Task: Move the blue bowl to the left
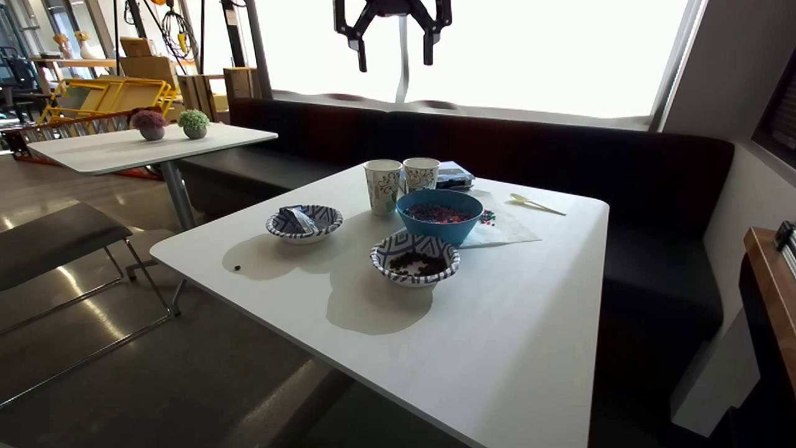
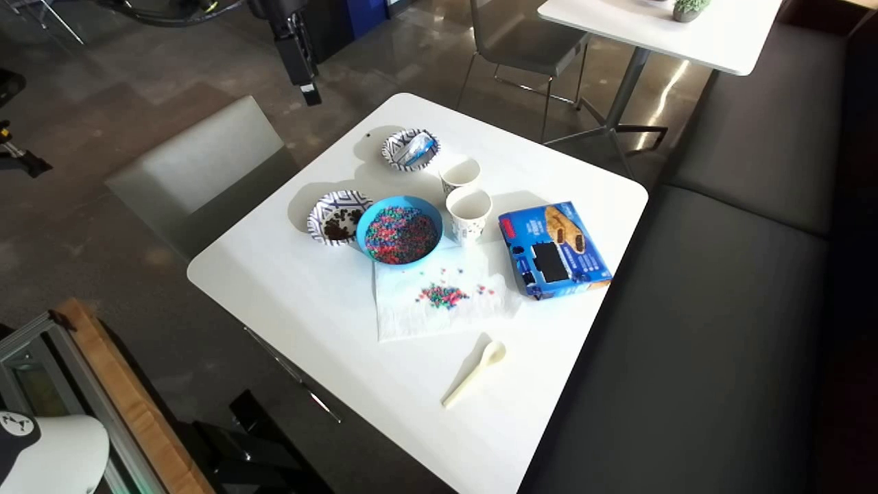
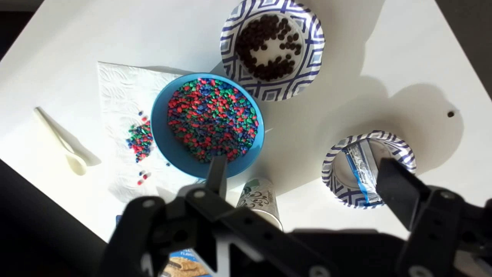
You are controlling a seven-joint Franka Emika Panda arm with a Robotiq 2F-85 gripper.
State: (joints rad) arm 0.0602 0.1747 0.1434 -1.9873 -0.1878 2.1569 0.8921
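Note:
The blue bowl stands upright on the white table and is filled with red, green and blue bits. It shows in both exterior views and in the wrist view. My gripper is open and empty, high above the table in an exterior view. In the wrist view the gripper has its fingers wide apart. One finger overlaps the near edge of the blue bowl in the picture, but it is well above it and not touching. The other finger overlaps a patterned bowl holding a wrapped packet.
A patterned bowl with dark brown bits stands close against the blue bowl. A patterned bowl holds the packet. Two paper cups stand beside the blue bowl. A blue box, a napkin with spilled bits and a spoon lie nearby.

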